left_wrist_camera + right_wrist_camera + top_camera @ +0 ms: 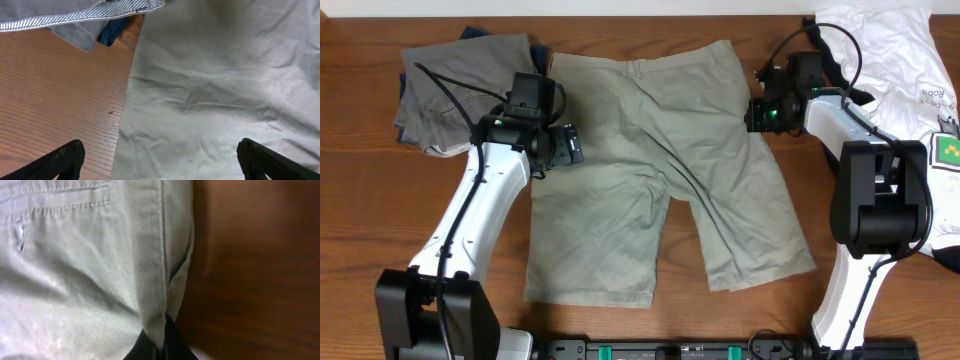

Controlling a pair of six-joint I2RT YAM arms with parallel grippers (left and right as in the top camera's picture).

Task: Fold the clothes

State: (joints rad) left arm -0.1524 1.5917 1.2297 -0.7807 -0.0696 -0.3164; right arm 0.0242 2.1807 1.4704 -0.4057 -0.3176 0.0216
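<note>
While the khaki-green cotton shorts (660,170) lie spread flat in the middle of the brown wooden surface (370,200), waistband at the far side and both legs pointing toward the robot, the right claw (757,108) sits at their right-hand side edge, below the waistband. The right wrist view shows this claw (159,347) clamped on a narrow fold of the shorts' side seam. The cloth rises in a ridge from between its dark tips, and bare wood lies just beside it.

The left claw (567,147) hangs over the opposite edge of the shorts, near the hip. In the left wrist view its (160,157) two black fingers stand wide apart, one over wood and the other over the khaki cloth, holding nothing.

A crumpled grey garment (460,85) lies at the far left, just behind the left claw, with a navy piece (470,33) peeking out along its far edge. The left arm's black cable crosses over it. A white T-shirt (885,50) with a small green print lies at the far right, partly covered by the right arm.
</note>
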